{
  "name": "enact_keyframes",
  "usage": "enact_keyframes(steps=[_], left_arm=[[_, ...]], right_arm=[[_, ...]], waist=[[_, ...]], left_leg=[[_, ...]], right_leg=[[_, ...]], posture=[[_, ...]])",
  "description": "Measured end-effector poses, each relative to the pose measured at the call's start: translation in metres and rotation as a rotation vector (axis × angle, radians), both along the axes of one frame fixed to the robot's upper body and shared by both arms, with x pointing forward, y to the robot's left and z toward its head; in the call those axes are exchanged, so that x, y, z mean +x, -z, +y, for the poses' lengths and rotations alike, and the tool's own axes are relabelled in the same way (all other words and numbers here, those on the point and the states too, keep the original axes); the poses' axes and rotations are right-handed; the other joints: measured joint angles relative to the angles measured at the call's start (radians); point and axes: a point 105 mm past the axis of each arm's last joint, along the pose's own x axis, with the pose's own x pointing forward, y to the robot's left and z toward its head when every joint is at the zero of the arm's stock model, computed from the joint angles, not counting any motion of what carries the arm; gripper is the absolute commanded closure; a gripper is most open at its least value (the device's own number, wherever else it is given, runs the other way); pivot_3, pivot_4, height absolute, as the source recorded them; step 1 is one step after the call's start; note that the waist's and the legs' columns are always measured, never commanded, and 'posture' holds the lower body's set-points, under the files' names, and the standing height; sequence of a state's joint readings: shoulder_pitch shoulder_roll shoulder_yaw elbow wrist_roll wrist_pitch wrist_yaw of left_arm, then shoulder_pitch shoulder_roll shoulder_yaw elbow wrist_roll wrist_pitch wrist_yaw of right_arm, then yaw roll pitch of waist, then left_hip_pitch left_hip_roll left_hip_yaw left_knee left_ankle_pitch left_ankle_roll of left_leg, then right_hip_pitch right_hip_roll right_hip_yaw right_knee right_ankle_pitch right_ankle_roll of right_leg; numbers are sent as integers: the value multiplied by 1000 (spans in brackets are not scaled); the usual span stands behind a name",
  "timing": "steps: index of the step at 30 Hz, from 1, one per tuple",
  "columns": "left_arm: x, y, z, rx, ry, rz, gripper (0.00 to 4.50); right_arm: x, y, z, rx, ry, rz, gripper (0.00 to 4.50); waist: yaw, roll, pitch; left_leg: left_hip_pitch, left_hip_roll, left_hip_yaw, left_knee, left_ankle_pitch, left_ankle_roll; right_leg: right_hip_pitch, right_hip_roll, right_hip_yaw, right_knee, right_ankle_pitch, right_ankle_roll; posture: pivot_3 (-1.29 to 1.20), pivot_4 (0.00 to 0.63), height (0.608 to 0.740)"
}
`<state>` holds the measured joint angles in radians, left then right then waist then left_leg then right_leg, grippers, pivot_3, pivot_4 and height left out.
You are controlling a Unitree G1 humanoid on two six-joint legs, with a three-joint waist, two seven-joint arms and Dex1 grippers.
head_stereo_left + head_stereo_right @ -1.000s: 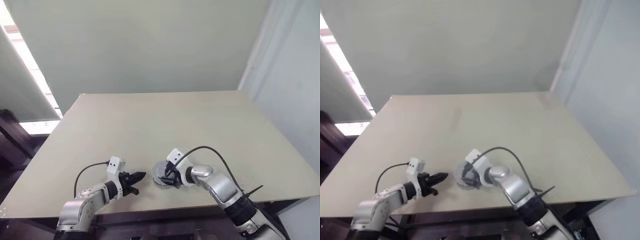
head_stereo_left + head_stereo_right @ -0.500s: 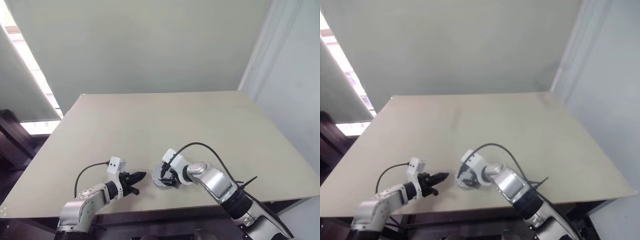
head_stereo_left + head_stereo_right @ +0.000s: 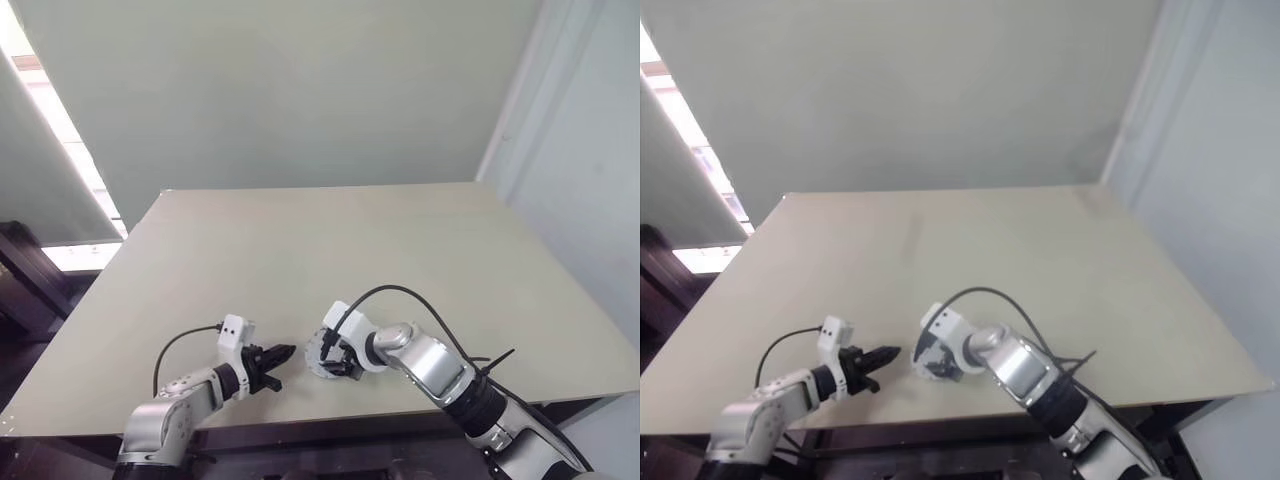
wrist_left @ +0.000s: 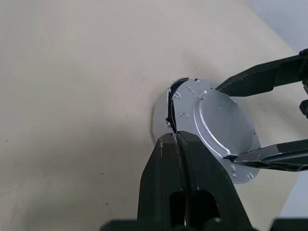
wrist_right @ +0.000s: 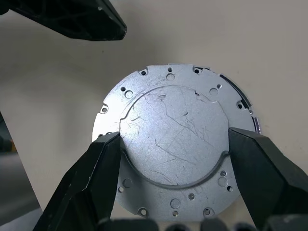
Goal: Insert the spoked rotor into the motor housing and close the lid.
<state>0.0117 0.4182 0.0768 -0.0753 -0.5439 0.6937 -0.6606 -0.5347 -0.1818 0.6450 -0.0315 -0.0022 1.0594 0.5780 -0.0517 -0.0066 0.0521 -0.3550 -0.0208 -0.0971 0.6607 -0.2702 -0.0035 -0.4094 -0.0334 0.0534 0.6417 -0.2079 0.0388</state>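
So the right gripper (image 5: 168, 219) has its fingers spread wide and pinching the raised centre of the lid (image 5: 171, 139), holding it tilted over the motor housing (image 4: 161, 115) near the bench's near edge, probably to seat it. The left gripper (image 4: 177, 139), fingers pressed together, sits just left, maybe to steady things. The bench (image 3: 300, 250) is plain beige against a pale wall.

Beige square table (image 3: 300, 260) against plain pale green-grey wall (image 3: 280, 90); paler wall (image 3: 590, 160) to the right; bright window strip (image 3: 60, 120) at left, dark furniture (image 3: 25, 290) below it
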Motion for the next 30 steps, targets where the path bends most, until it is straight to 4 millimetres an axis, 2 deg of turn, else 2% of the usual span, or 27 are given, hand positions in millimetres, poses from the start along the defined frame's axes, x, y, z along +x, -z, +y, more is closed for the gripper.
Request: enact_keyframes(steps=[14, 30], left_arm=[[-1, 3, -6, -15, 11, 7, 4500], [0, 2, -10, -27, 11, -5, 4500]], right_arm=[[6, -1, -1, 27, 116, 59, 1293], [7, 1, 1, 6, 122, 48, 1293]], waist=[[3, 0, 0], [2, 1, -1]], left_leg=[[-1, 0, 0, 0, 0, 0], [1, 0, 0, 0, 0, 0]], right_leg=[[-1, 0, 0, 0, 0, 0], [0, 0, 0, 0, 0, 0]], posture=[[0, 0, 740], [0, 0, 740]])
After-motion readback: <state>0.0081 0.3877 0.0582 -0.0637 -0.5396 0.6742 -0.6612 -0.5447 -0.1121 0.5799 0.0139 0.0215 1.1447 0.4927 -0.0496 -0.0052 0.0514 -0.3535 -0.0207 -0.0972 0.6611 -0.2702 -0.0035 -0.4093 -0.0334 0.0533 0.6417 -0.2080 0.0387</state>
